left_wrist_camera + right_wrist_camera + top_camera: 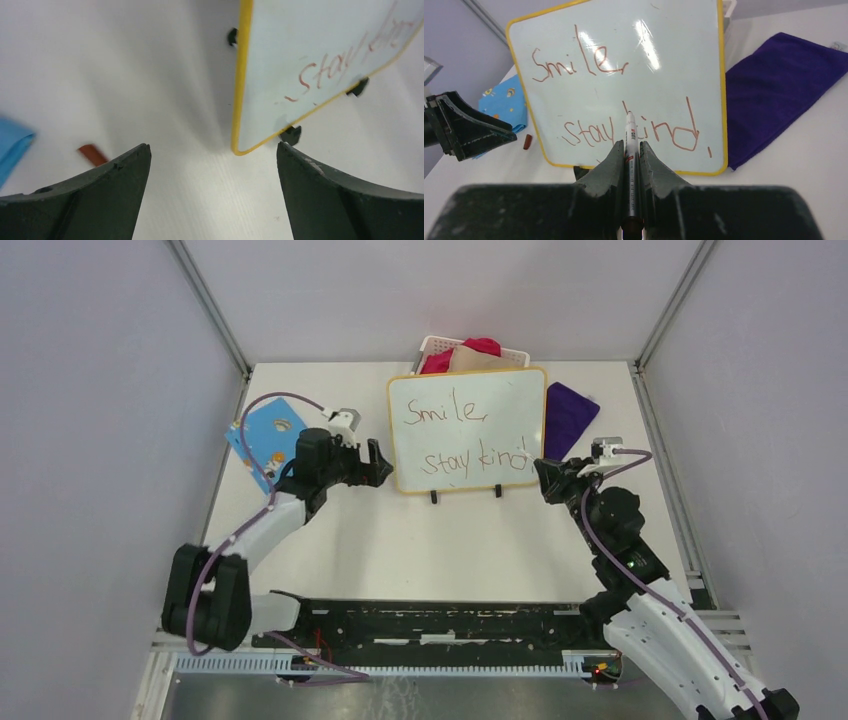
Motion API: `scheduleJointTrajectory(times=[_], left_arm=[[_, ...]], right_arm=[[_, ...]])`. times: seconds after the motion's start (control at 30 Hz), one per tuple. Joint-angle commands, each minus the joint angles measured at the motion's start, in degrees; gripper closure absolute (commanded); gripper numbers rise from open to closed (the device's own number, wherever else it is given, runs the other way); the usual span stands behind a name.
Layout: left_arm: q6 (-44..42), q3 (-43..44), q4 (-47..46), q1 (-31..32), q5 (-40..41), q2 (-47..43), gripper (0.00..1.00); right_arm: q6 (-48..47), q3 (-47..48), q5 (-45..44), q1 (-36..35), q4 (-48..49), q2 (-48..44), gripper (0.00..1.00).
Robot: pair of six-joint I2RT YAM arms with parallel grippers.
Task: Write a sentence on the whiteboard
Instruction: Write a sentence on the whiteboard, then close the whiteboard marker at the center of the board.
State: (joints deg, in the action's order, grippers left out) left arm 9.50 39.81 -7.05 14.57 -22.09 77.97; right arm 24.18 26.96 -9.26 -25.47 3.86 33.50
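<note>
Open table (450,550) fronts the whiteboard (467,430) — basket (432,343) behind, purple cloth (568,415) right.

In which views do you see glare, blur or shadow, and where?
Right wrist: two glare streaks on the whiteboard, over the sentence. Left wrist: the blue board and red object are blurred; soft shadow left of the whiteboard's edge. Top external: even light, no glare.

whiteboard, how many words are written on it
3: "Smile" on the top line, "stay" lower left, "kind" lower right, its k partly behind the marker. None seem hidden.

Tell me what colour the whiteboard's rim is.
Yellow-orange. The whiteboard rim shows best in the right wrist view.
</note>
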Motion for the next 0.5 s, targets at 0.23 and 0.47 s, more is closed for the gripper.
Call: scheduleJointTrajectory(times=[0.23, 0.47], left_arm=[[21.69, 7.52, 25.29, -0.83, 34.88, -13.51, 0.0], [21.36, 20.64, 39.71, -0.86, 35.81, 1.73, 0.0]], right_arm=[[-7.16, 2.97, 2.24, -3.41, -1.08, -2.75, 1.0], [-10.08, 2.21, 0.27, -4.07, -2.29, -5.62, 1.0]])
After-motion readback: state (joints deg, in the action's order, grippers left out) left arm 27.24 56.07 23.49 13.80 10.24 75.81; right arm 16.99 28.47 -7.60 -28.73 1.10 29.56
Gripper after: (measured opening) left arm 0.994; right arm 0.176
